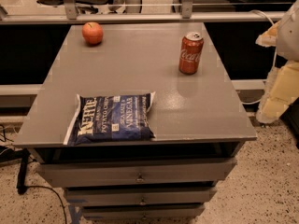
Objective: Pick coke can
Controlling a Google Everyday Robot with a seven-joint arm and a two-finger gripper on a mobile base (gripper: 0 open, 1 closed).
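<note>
The single camera looks down from a raised spot in front of the grey table. It is tilted steeply toward the tabletop and faces the metal railing that runs along the upper edge of the frame. It sits near: the tabletop fills most of the frame, and the drawer fronts cross the bottom. The gripper shows as a pale shape at the right edge, beside the table.

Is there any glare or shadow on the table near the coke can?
Camera view: the table top is glossy, with a dim reflection just in front of the coke can; the chip bag shows little glare; the gripper, at the right edge beside the table, looks brightly lit.
</note>
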